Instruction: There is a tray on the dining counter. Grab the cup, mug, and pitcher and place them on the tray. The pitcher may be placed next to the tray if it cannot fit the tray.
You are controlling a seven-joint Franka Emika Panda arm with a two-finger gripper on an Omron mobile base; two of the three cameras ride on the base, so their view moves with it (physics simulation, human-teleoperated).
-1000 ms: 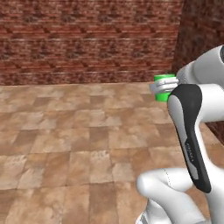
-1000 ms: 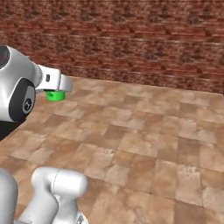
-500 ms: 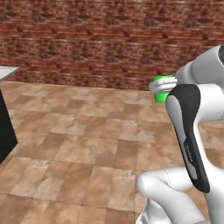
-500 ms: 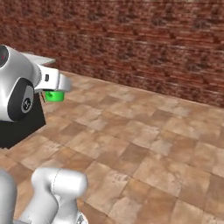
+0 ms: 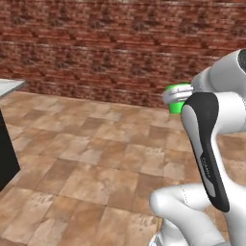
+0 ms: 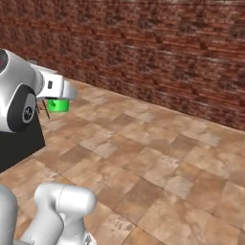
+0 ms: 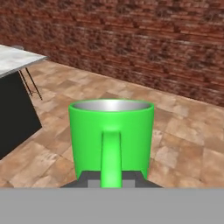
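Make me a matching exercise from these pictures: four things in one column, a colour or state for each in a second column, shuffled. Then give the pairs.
Things:
1. mug
2. pincer
3. back wall
4. floor

Descriptions:
A. red brick
B. bright green, upright, handle facing the hand camera
C. brown stone tiles
D. shut on the mug's handle

Pairs: 1-B, 2-D, 3-A, 4-C
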